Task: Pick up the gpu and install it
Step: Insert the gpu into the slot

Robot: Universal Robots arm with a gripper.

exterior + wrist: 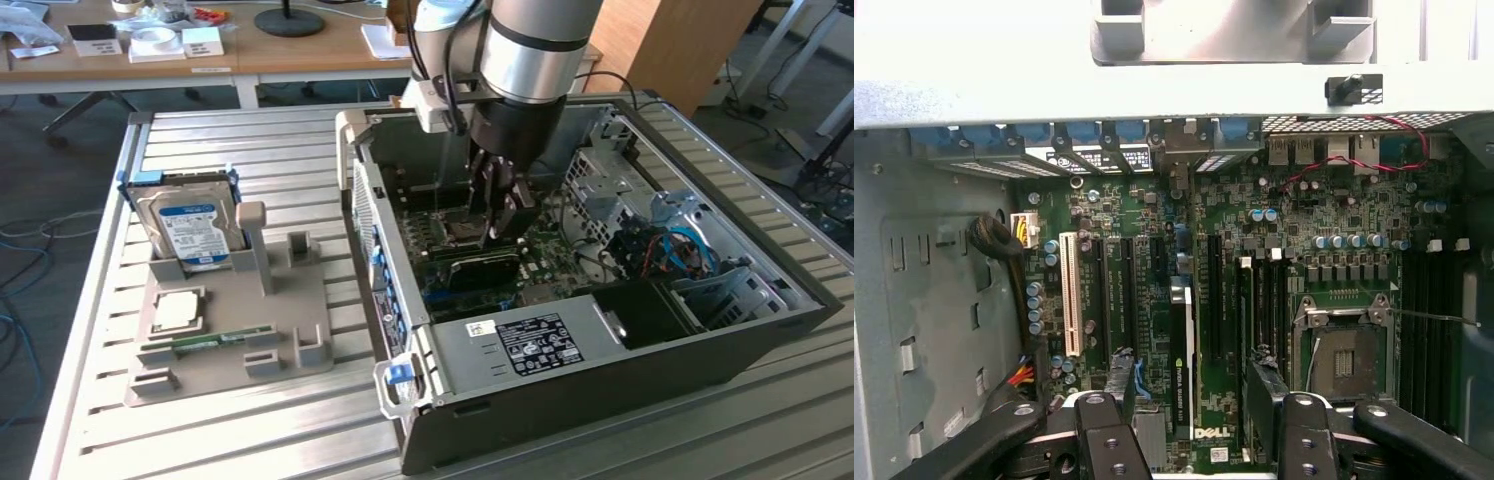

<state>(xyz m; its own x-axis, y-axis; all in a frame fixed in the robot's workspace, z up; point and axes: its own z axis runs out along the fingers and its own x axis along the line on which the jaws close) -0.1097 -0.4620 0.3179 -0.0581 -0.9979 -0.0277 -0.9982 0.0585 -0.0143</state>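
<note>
I see one arm (534, 50) reaching down into one open PC case (601, 380) lying on the slatted table (200, 440). One gripper (501, 205), inside the case over the motherboard (561, 262). In the wrist view its two fingers (1119, 380) stand apart, the gpu's edge showing between them.

One gpu (1182, 355): it stands on edge in a motherboard slot, black face, midway between the fingers. No contact that I can make out.

Wrist view counts: one white slot (1069, 295), several black slots beside it, one empty CPU socket (1344, 355), red wire (1354, 150) near the rear ports. Blue latches (1034, 135) line the case's rear edge.

Exterior view, on the view's left: one grey parts holder (227, 340) on the table, well apart from the gripper. On it, one blue-labelled hard drive (191, 228) upright, one CPU (178, 310) lying flat, one green memory stick (207, 342) lying in its groove.

In the case, one grey power supply (661, 312) at the near side and blue cables (674, 250) on the view's right. One desk (200, 45) with clutter behind.
</note>
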